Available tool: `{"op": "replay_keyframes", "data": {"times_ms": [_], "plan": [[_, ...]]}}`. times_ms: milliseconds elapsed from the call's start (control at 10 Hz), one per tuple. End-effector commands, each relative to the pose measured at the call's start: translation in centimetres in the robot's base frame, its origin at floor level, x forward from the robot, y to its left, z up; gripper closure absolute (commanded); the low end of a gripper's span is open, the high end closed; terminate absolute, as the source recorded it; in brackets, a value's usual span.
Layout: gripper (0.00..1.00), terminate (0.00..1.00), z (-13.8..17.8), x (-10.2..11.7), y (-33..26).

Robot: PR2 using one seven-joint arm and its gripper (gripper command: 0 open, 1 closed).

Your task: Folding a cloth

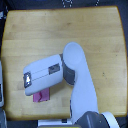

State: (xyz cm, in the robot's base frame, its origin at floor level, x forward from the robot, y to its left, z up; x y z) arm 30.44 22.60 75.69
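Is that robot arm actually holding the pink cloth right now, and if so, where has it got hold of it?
It cannot be told. The arm lies over most of the pink cloth on the wooden table, leaving only a small patch showing, and the gripper's fingertips are hidden, so no grasp can be seen.

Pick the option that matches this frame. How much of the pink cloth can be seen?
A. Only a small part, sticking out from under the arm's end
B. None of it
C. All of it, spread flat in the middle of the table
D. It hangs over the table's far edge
A: the cloth shows only as a small pink patch below the gripper, near the table's front edge.
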Motion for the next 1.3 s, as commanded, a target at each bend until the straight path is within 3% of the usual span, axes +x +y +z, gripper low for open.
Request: {"op": "replay_keyframes", "data": {"times_ms": [0,300,400,1200], "plan": [[1.00,0.00,-1.6,0.3,-0.5],[1.00,0.00,-1.3,1.2,-0.3],[0.00,0.00,-1.4,1.4,-0.1],[0.00,0.00,-1.2,3.5,-1.0]]}}
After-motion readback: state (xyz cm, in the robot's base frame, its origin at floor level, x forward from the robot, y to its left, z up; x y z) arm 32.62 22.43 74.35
